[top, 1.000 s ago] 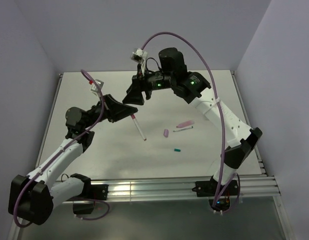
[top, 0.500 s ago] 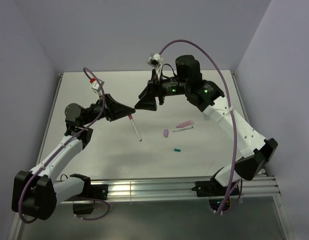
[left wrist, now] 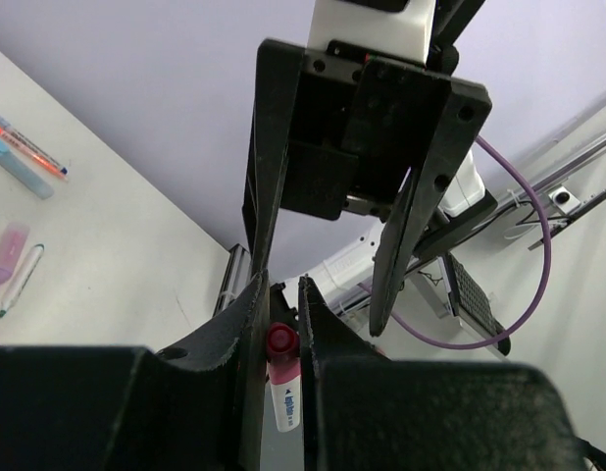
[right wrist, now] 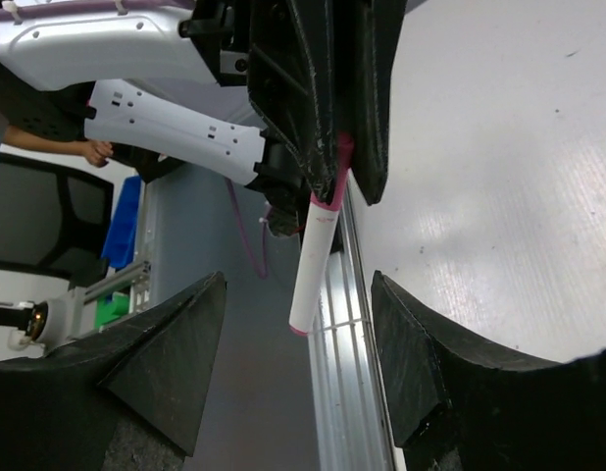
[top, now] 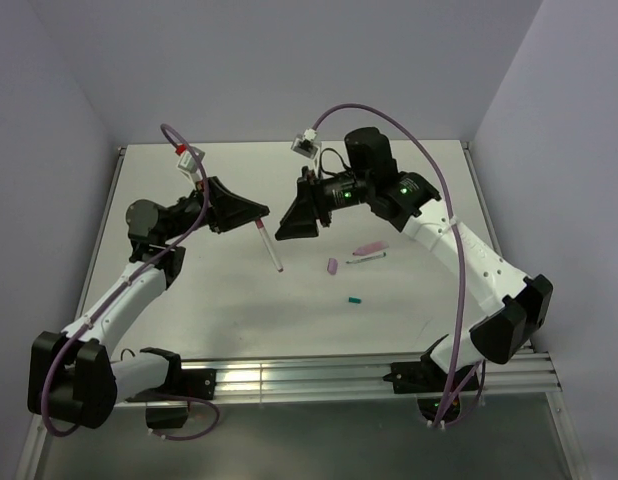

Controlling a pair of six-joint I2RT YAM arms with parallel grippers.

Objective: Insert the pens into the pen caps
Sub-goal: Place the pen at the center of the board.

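left gripper (top: pixel 259 213): pinching red-tipped end of pen (top: pixel 270 248), white barrel slanting down over table (top: pixel 189 300) | right gripper (top: pixel 287 228): fingers spread, holding nothing, facing the pen, just beside it | lilac cap (top: pixel 331 266), teal cap (top: pixel 355 298): loose on table, right of held pen, apart from it

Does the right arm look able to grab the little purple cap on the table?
Probably yes: its open fingers hold nothing and could come down from high above the table, and the purple cap lies alone with nothing covering it.
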